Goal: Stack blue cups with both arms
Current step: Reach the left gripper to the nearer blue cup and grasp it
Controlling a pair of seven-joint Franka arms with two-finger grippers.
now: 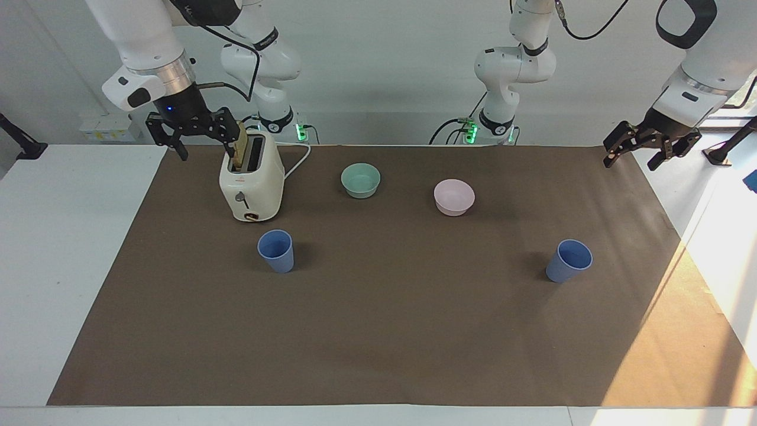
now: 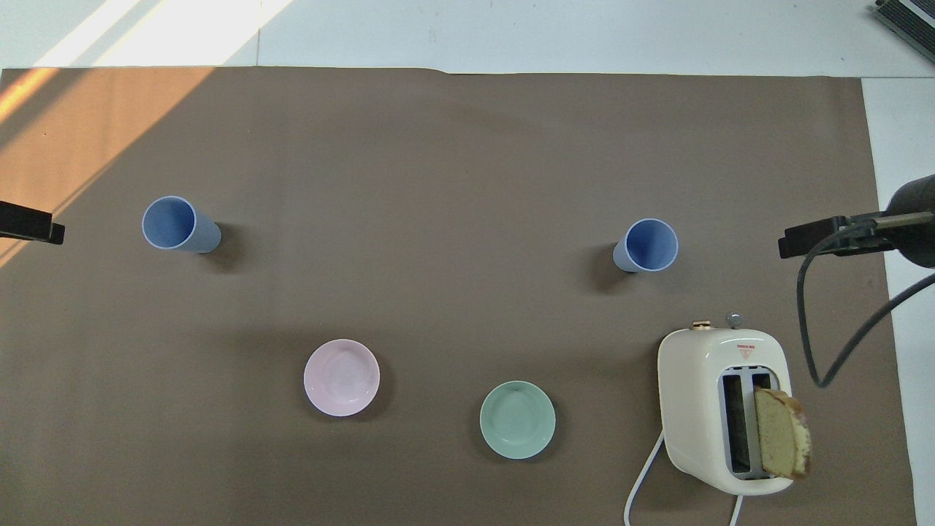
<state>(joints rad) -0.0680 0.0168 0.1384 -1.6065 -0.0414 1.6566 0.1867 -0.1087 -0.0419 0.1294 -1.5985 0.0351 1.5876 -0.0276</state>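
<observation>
Two blue cups stand upright and apart on the brown mat (image 1: 378, 331). One cup (image 1: 276, 250) (image 2: 646, 245) is beside the toaster, toward the right arm's end. The other cup (image 1: 569, 260) (image 2: 179, 224) is toward the left arm's end. My right gripper (image 1: 205, 151) (image 2: 818, 241) hangs open and empty in the air, well clear of the toaster. My left gripper (image 1: 630, 164) (image 2: 33, 223) hangs open and empty over the mat's edge at its own end. Neither gripper touches a cup.
A cream toaster (image 1: 251, 183) with a bread slice (image 1: 239, 145) sticking out stands near the right arm. A mint-green bowl (image 1: 361, 180) and a pale pink bowl (image 1: 453, 196) sit nearer the robots than the cups. Two smaller white arms (image 1: 508, 71) stand at the robots' end.
</observation>
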